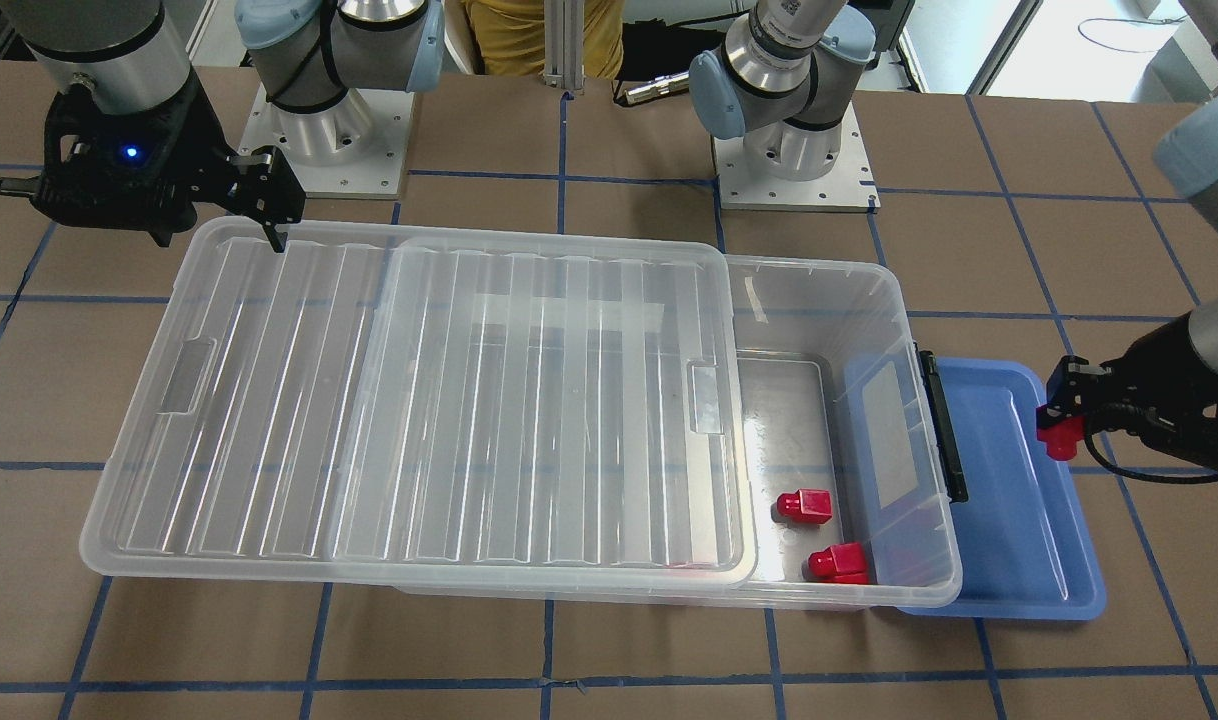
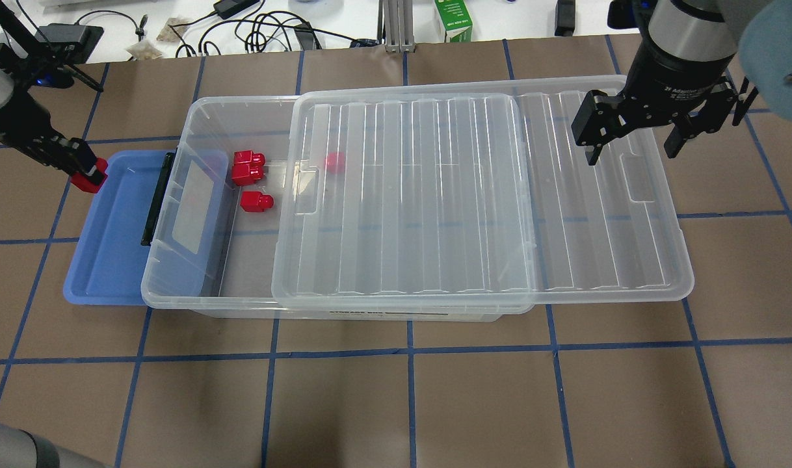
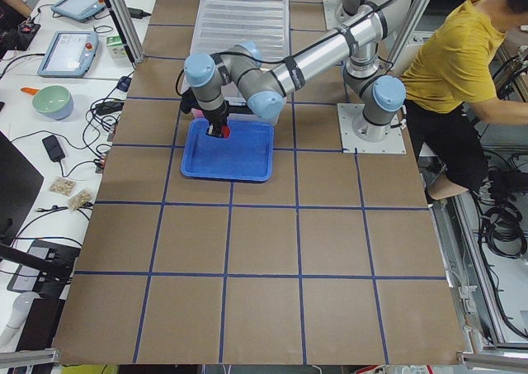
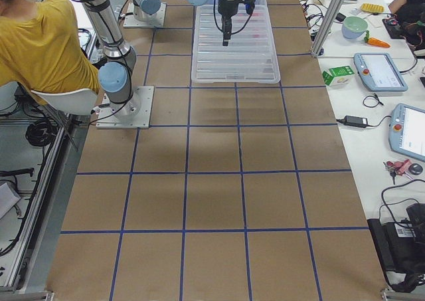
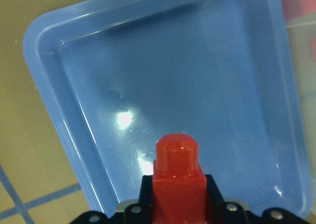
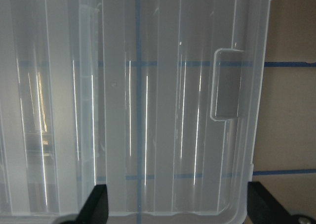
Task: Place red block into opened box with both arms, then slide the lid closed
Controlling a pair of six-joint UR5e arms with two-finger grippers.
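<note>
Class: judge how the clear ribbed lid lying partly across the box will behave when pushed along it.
The lid probably slides easily: smooth glossy plastic resting on the box rim. Its ribs and raised rim suggest fair stiffness, though so broad and thin a sheet may flex. Overhanging the box's end, it might tilt if pressed down there.

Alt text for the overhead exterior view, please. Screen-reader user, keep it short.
The left gripper holds a red block over the outer edge of the blue tray, beside the clear box. The lid is slid partway off to the right, exposing the box's left end with other red blocks inside; the open right gripper hangs over the lid's overhanging end.
</note>
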